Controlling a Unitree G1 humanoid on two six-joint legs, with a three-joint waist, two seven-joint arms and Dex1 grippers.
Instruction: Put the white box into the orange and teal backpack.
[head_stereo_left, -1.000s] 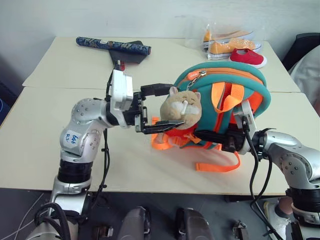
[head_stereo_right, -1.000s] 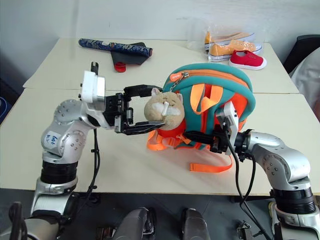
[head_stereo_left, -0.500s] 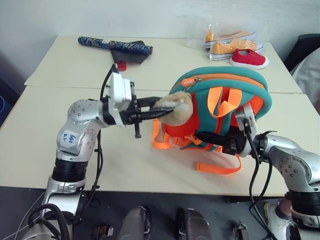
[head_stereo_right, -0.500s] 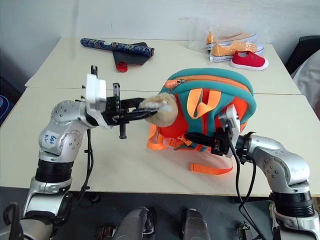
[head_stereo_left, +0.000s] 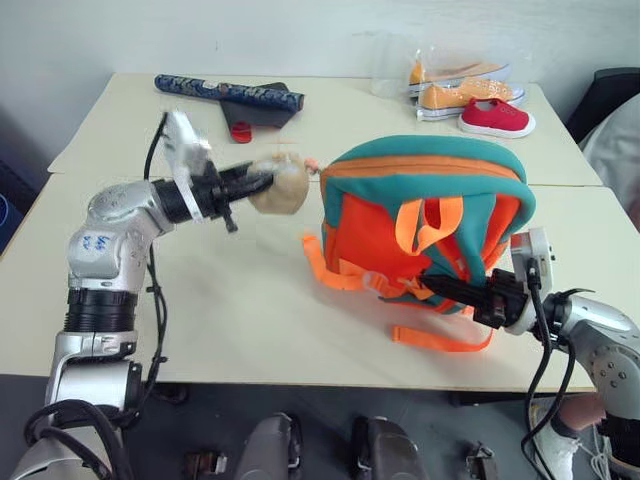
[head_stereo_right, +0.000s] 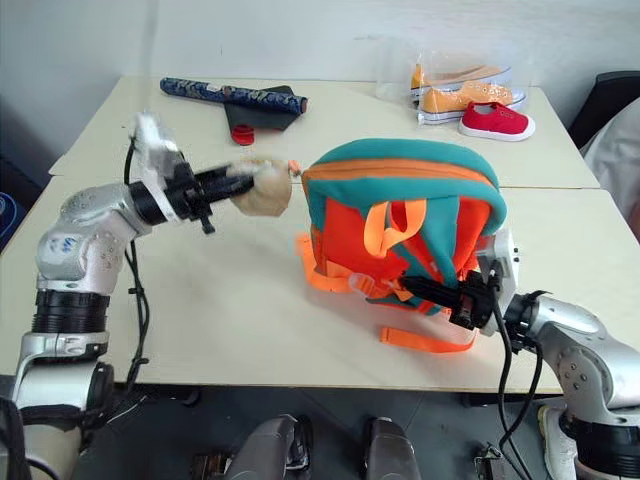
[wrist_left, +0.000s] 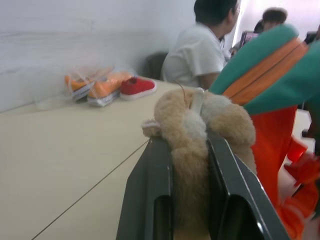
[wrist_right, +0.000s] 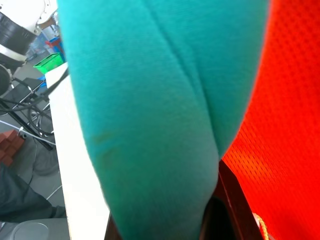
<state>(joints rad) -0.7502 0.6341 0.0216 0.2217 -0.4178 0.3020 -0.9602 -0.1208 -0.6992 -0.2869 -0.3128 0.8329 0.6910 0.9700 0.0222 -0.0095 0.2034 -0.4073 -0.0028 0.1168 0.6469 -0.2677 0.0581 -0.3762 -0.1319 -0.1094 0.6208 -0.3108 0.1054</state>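
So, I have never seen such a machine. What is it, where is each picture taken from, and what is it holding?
It is a humanoid robot with two arms, each ending in a two-finger gripper. Two pictures come from cameras in its head, looking down over a table. The other two come from cameras on its wrists.

The left gripper is shut on a plush charm that hangs from the zipper of the backpack. The right gripper is shut on the backpack's teal edge, steadying it.

At the table's far side lie a bag of shoes, a red shoe and a dark patterned umbrella.
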